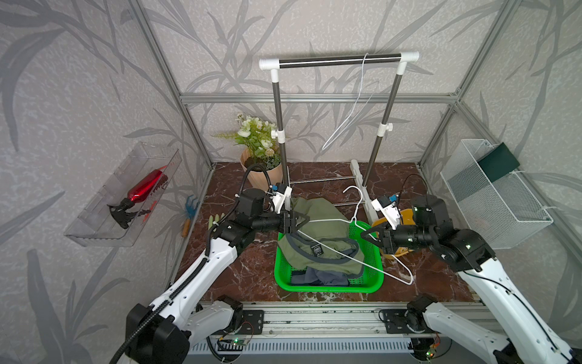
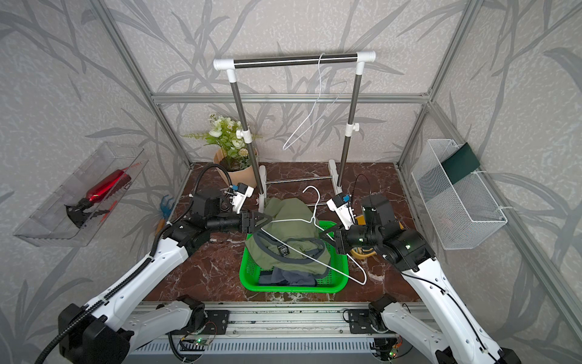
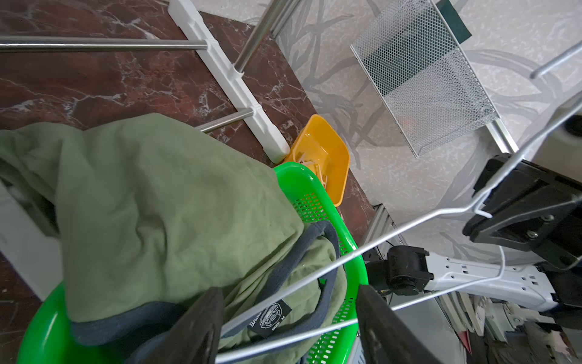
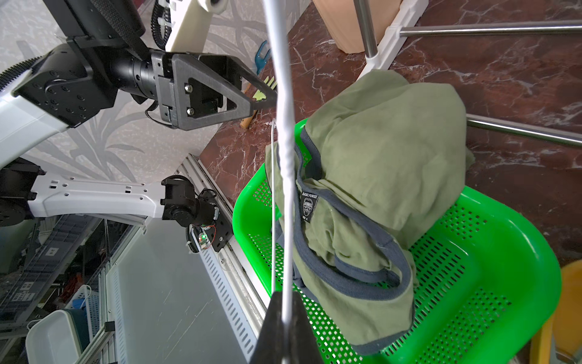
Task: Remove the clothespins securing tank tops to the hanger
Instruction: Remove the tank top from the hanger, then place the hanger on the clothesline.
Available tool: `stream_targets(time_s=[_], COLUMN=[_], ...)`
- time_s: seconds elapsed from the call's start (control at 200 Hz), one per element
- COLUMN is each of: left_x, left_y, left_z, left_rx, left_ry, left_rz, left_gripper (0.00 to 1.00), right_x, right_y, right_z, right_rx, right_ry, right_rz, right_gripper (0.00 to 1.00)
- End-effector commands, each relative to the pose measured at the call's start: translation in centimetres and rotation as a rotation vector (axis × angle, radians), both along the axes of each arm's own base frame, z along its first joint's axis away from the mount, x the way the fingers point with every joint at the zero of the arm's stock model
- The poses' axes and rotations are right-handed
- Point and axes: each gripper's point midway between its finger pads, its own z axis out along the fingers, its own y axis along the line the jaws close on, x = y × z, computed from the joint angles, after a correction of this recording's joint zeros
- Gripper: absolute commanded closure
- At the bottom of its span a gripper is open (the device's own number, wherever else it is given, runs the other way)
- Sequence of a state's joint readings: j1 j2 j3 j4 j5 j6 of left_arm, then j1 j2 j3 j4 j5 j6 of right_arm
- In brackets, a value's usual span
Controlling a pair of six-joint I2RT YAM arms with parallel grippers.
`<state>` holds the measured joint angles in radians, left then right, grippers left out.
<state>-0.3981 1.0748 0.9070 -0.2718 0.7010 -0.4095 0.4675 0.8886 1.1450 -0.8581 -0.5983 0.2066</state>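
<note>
- Leaf-print walls all round, red marble tabletop (image 1: 245, 268) below, and a green basket (image 1: 324, 288) sits dead centre.
- Olive top (image 1: 324, 227) lies heaped in the basket, spilling over the far rim. Navy top (image 1: 324, 275) peeks out from under it at the near end.
- White wire hanger (image 4: 285, 126) is up in the air just above the olive top, stretched between the two arms.
- Right gripper (image 1: 363, 234) has it: fingers (image 4: 283, 331) are pinched tight on the wire of the right-hand shoulder, out from the neck.
- Left gripper (image 1: 302, 223) sits at the hanger's opposite shoulder. Its fingers (image 3: 201, 321) are spread wide and both wire runs pass through the gap. Whether either pad touches the wire, I cannot tell.
- Clothespins (image 3: 315, 167), the pale ones, lie piled in a yellow tray (image 3: 333, 151). It sits just beside the basket's far corner on the right arm's side, and the pins are well apart from both pairs of fingers.
- At the back, the rack (image 1: 340, 60) stands upright behind the basket.
</note>
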Motion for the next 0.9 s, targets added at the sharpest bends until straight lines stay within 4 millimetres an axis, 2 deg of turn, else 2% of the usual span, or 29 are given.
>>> stream_targets(time_s=[0.0,0.14,0.245,0.35,0.485,0.895], left_x=[0.8,1.0,0.9,0.6,0.5,-0.4], left_y=[2.4,5.8,7.2,7.3,7.1,6.5], left_z=[0.9,0.9,0.2,-0.5,-1.3,-2.4], left_rx=[0.047,0.139,0.193,0.202,0.200,0.177], left_ry=[-0.060,-0.092,-0.084,-0.061,-0.036,0.017], left_rz=[0.163,0.337,0.394,0.392,0.383,0.350], left_gripper=[0.32,0.32,0.32,0.32,0.32,0.32], right_x=[0.2,1.9,4.3,6.8,9.8,20.5], right_y=[-1.0,-1.9,-3.9,-6.5,-8.2,-8.6], right_z=[1.4,3.5,5.2,7.2,10.4,19.9], right_rx=[-0.034,-0.105,-0.236,-0.386,-0.459,-0.525], right_ry=[-0.046,-0.108,-0.178,-0.242,-0.324,-0.567], right_rz=[-0.037,-0.102,-0.208,-0.330,-0.465,-0.669], right_gripper=[1.00,1.00,1.00,1.00,1.00,1.00])
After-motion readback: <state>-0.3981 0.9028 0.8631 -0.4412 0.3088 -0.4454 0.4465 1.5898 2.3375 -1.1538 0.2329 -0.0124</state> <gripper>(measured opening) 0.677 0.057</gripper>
